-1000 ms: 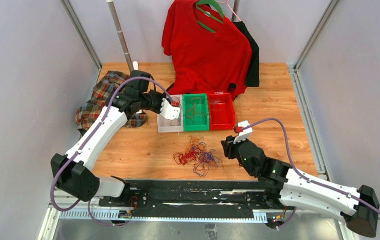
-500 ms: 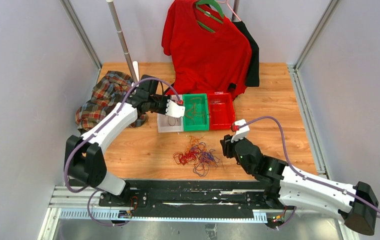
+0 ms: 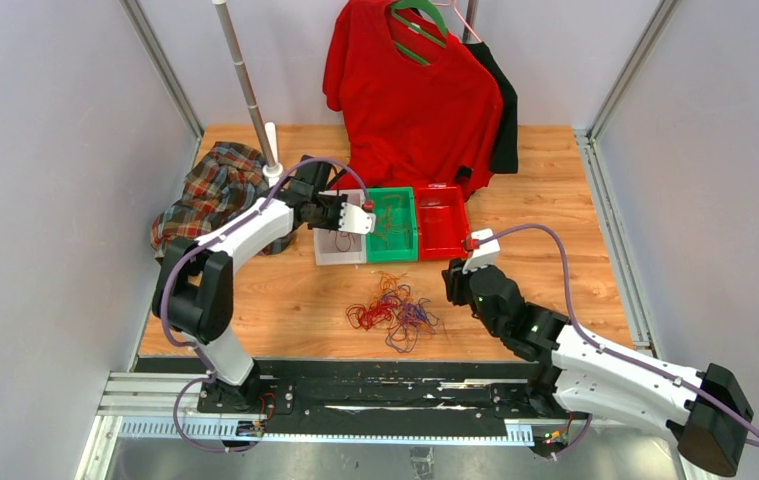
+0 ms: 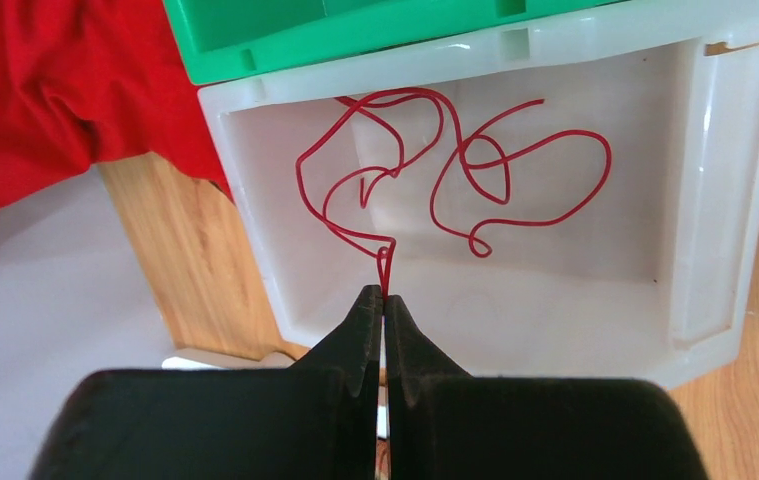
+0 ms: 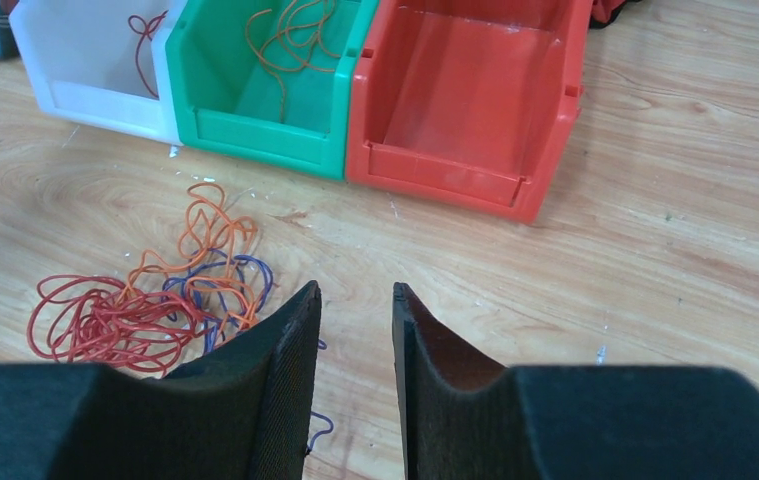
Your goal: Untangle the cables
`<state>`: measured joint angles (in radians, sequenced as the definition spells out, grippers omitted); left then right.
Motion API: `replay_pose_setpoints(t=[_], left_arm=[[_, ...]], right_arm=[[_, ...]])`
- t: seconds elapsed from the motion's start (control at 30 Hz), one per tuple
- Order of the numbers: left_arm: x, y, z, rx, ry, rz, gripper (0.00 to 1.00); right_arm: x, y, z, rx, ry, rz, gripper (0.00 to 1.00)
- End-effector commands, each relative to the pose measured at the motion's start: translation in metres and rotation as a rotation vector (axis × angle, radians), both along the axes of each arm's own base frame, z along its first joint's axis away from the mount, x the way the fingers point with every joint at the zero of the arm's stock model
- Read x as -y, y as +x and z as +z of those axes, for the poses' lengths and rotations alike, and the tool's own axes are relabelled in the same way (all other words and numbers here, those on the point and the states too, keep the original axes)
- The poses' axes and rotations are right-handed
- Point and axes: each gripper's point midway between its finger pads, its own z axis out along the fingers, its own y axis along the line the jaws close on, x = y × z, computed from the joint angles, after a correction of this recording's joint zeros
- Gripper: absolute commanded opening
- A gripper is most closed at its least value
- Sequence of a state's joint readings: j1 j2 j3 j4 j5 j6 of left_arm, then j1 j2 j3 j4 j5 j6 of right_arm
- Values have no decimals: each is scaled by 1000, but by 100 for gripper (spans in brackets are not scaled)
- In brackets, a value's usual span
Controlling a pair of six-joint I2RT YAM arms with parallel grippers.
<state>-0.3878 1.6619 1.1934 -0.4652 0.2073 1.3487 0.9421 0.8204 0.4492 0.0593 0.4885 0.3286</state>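
- My left gripper (image 4: 383,300) is pinched tight on a red cable (image 4: 384,262). The fingertips meet with the strand caught between them.
- The rest of that red cable lies in loose loops on the floor of the white bin (image 4: 725,200), and the gripper hangs over that bin.
- The white bin is leftmost of 3 bins in a row. It touches the green bin (image 5: 255,135), which touches the red bin (image 5: 445,170).
- The green bin holds an orange cable (image 5: 285,40).
- The tangle (image 3: 393,310), a mix of red, orange and purple cables, lies on the table (image 3: 545,200). It is just in front of the bins and between my 2 arms.
- In the right wrist view the red loops bunch at the tangle's left, with orange and purple mixed at its right.
- My right gripper (image 5: 355,295) has its fingers parted a little with nothing between them. Bare wood shows in the gap.
- It sits just right of the tangle, on the near side of the red bin. It doesn't touch the table.
- A red shirt (image 3: 410,90) on a green hanger (image 3: 417,30) hangs at the back. Its lower edge reaches down behind the bins.
- A plaid cloth (image 3: 210,195) is heaped at the table's left, beside my left arm.
- A grey pole (image 3: 245,85) stands at the back left, near the cloth.
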Motion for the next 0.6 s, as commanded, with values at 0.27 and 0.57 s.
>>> replay_pose_setpoints(t=[0.27, 0.57], left_arm=[[-1, 1, -34, -70, 41, 73, 0], [10, -35, 28, -234, -91, 115, 93]], right_arm=[[-8, 11, 24, 24, 78, 17, 32], [-45, 13, 24, -17, 88, 180, 51]])
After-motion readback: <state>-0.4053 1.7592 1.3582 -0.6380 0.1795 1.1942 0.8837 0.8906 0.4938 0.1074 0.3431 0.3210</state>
